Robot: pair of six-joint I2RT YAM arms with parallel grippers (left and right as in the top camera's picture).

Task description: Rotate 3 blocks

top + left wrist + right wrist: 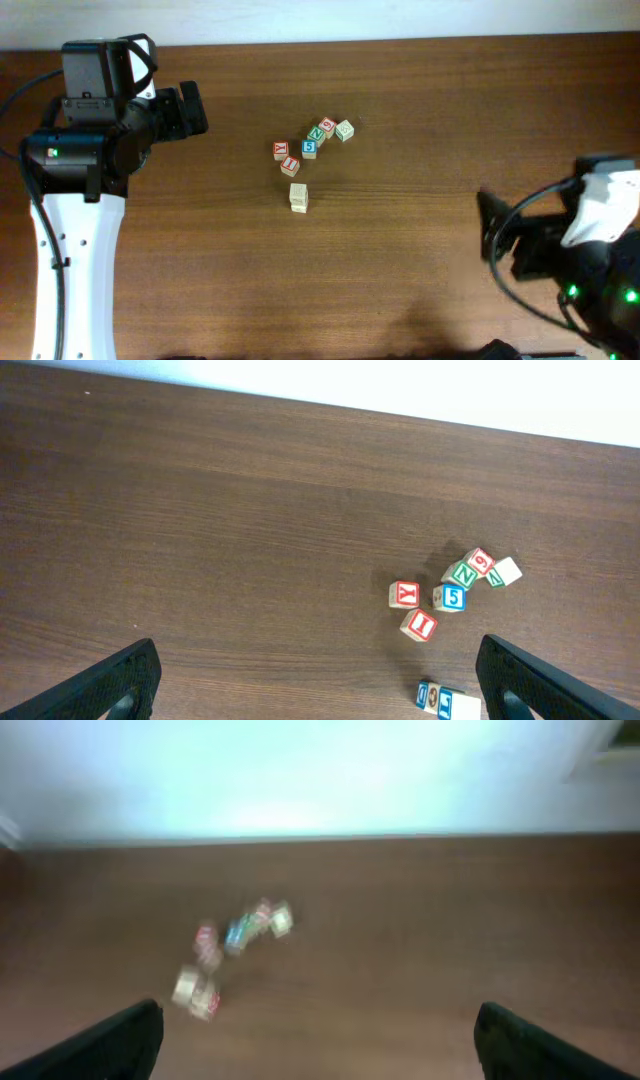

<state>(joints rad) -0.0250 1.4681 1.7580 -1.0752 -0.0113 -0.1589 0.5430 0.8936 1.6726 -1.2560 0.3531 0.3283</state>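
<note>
black left gripper point(318, 665): jaws spread, empty | black right gripper point(318, 1025): jaws spread, empty | two pale wooden alphabet cubes point(298, 197): touching, near blue-printed "5" cube point(309, 148)

Overhead: fixed, looks straight down on the bench point(420, 250) from far enough up to take in both arms. Cube cluster point(312, 145) sits just above frame centre.
Left wrist cam: left of the cluster, low oblique look across the bench toward its far edge. Cluster point(450, 595) at lower right, mid-range, sharp. Its own jaws fill both bottom corners.
Right wrist cam: right of the cluster, same oblique look. Cluster point(235, 955) left of centre, farther off, blurred.
All three views share the cluster.
</note>
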